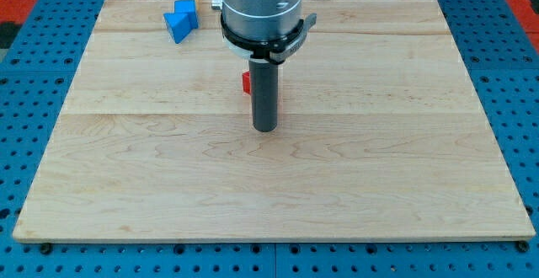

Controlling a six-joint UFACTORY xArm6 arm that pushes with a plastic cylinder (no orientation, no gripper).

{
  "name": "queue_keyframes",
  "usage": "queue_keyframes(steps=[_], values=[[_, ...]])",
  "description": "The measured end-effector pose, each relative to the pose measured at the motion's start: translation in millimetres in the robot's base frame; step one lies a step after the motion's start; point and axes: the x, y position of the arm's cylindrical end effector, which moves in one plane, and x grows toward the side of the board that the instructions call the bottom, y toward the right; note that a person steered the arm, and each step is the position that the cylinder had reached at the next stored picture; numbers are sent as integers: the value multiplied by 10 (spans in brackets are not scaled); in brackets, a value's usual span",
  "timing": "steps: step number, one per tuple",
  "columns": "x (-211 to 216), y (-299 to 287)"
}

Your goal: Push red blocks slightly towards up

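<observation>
the small red block point(247, 82), mostly hidden behind the dark rod, sits mid-board; the tip point(264, 129), fingerless and holding nothing, rests just below it. a short, centred upward push should do.

My tip point(264, 129) points straight down; rod upright beneath the arm's grey housing point(259, 4)

Grey arm, dark rod

The arm's end point(259, 4) is a broad, pale grey metal cylinder with a smooth sheen — ringed at its base by a black collar with a small lug jutting on each side. Below it hangs a straight, round, dark charcoal rod — plain and unmarked down to my tip point(265, 130).
</observation>
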Motion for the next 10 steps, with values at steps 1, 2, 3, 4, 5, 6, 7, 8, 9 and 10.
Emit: queue_keyframes(steps=[1, 2, 3, 4, 5, 6, 7, 8, 9, 10], values=[[-123, -60], [-275, -146], [-431, -213], [-571, -316], [-591, -384], [-227, -334], [-228, 257], [-462, 204], [-775, 90], [-1088, -78]])
